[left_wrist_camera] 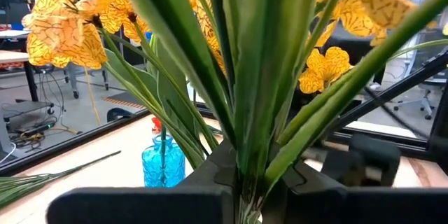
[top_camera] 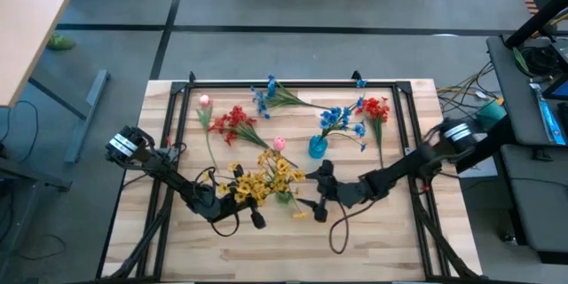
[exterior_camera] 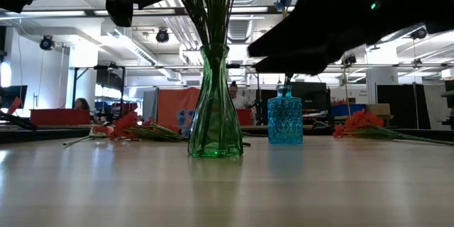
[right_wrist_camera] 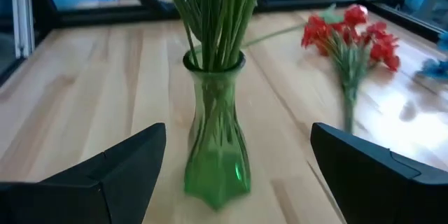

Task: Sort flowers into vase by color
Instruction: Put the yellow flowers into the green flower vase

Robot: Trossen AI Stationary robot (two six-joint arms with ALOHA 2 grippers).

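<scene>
Yellow flowers (top_camera: 264,177), the biggest bunch, are standing in the green vase (exterior_camera: 215,106) at lower centre of the high view, stems pinched by the clenched left gripper (top_camera: 232,193). Facing that vase from the right, the right gripper (top_camera: 318,197) is moving with fingers spread wide and empty. Some blue flowers (top_camera: 335,118) are sitting in the blue vase (top_camera: 317,147). Judging progress, sorting is about half done: red sprigs (top_camera: 233,124), another red sprig (top_camera: 375,109), a blue sprig (top_camera: 266,94) and pink buds (top_camera: 205,101) are lying loose across the upper table (top_camera: 390,240).
</scene>
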